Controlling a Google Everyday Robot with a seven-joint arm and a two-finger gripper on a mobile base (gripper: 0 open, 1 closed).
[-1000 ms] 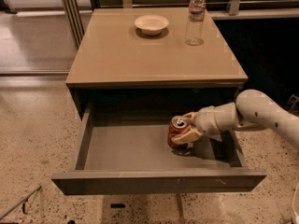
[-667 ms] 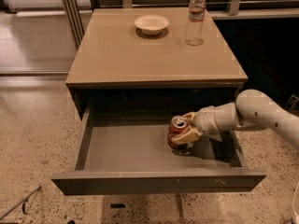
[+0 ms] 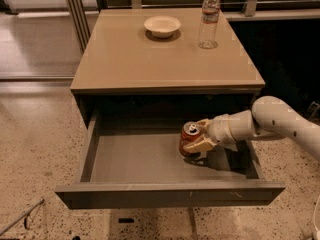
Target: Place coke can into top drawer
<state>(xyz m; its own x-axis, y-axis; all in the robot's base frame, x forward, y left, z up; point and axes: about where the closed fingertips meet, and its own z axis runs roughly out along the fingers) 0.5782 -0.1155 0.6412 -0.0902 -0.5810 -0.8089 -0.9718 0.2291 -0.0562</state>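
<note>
Gripper (image 3: 196, 135) jaws are opening around the coke can (image 3: 189, 132) upright at 3 o'clock inside the top drawer (image 3: 170, 194); part them slowly, avoiding toppling.

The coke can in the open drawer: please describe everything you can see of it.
The coke can is small and red, metal by its look, with a silver top. It stands upright inside the open top drawer, right of middle, low over the grey floor. The gripper, reaching in from the right, is opening around it, one finger on each side.
</note>
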